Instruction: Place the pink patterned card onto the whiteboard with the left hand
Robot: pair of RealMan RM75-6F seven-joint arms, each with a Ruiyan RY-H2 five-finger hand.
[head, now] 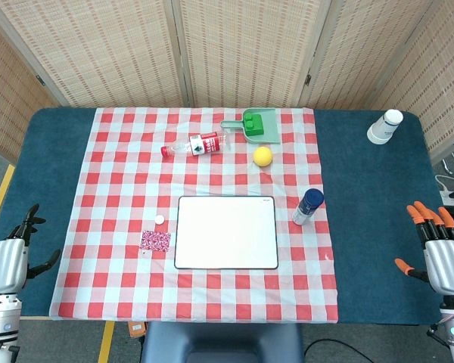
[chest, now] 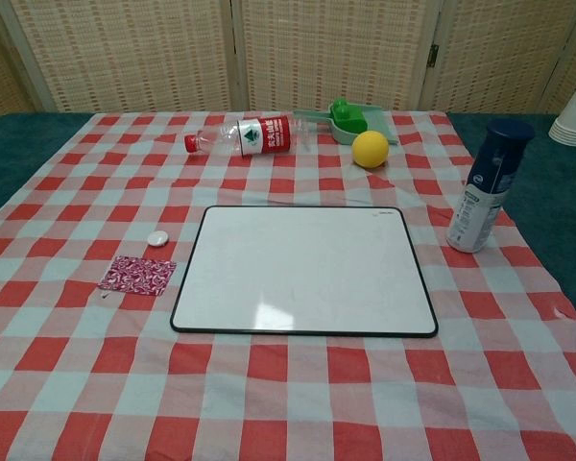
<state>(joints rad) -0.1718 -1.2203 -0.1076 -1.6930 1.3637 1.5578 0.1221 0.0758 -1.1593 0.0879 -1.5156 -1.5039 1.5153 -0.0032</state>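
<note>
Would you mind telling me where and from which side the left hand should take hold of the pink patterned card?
The pink patterned card lies flat on the tablecloth, just left of the whiteboard and not touching it. Being thin and flat, it is probably best pinched at its left edge, coming from above on the left hand's own side. The small white disc beyond it leaves that edge free.
</note>
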